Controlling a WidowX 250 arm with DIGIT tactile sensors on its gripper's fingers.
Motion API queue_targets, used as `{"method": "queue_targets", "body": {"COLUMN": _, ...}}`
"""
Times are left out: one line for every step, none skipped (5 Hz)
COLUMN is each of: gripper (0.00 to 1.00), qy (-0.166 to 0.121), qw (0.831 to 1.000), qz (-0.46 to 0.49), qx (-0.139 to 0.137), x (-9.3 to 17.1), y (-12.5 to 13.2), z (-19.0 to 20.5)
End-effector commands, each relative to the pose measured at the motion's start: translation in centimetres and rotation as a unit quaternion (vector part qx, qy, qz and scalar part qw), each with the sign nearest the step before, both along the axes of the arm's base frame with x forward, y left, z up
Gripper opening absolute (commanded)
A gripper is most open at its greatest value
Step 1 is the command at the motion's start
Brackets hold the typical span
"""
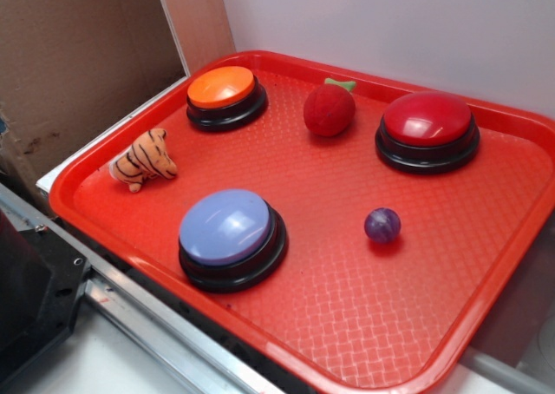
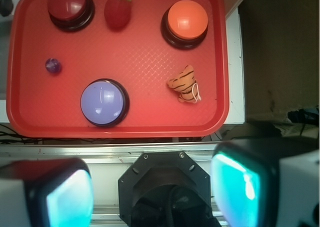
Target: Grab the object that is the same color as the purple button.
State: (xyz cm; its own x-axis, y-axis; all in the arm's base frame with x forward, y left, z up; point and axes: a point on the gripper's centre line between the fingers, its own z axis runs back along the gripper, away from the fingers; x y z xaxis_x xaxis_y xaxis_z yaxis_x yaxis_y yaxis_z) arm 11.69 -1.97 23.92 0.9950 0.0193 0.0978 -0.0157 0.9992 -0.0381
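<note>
A small glossy purple marbled ball (image 1: 382, 226) lies on the red tray (image 1: 408, 325), right of the lavender-blue dome button (image 1: 227, 230) with its black base. From the wrist view the ball (image 2: 53, 65) sits at the tray's left side and the purple button (image 2: 102, 102) near the tray's front rim (image 2: 120, 132). My gripper (image 2: 152, 192) hangs high above the robot's black base, outside the tray's front edge, well away from the ball. Its jaws stand wide apart with nothing between the turquoise pads (image 2: 240, 184). In the exterior view the gripper is out of sight.
On the tray also stand an orange-topped button (image 1: 224, 95), a red-topped button (image 1: 427, 129), a fuzzy red ball with green stem (image 1: 329, 108) and a striped toy tiger (image 1: 144, 160). The robot's black base (image 2: 167, 194) and a metal rail (image 1: 156, 325) lie before the tray. Brown board stands at left.
</note>
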Motion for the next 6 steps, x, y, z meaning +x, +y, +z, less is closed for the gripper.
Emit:
{"method": "queue_targets", "body": {"gripper": 1.0, "qy": 0.0, "qw": 1.0, "qz": 0.0, "qx": 0.0, "x": 0.0, "y": 0.0, "z": 0.0}}
{"method": "queue_targets", "body": {"gripper": 1.0, "qy": 0.004, "qw": 0.998, "qz": -0.058, "qx": -0.005, "x": 3.7, "y": -1.1, "z": 0.0}}
{"method": "queue_targets", "body": {"gripper": 1.0, "qy": -0.004, "qw": 0.99, "qz": -0.139, "qx": -0.017, "x": 7.1, "y": -4.6, "z": -0.1}}
{"method": "queue_targets", "body": {"gripper": 1.0, "qy": -0.012, "qw": 0.968, "qz": -0.25, "qx": -0.008, "x": 8.4, "y": -10.3, "z": 0.6}}
{"method": "queue_targets", "body": {"gripper": 1.0, "qy": -0.013, "qw": 0.94, "qz": -0.34, "qx": 0.009, "x": 6.9, "y": -15.5, "z": 1.6}}
{"method": "queue_targets", "body": {"gripper": 1.0, "qy": -0.014, "qw": 0.912, "qz": -0.409, "qx": 0.013, "x": 4.1, "y": -20.2, "z": 2.5}}
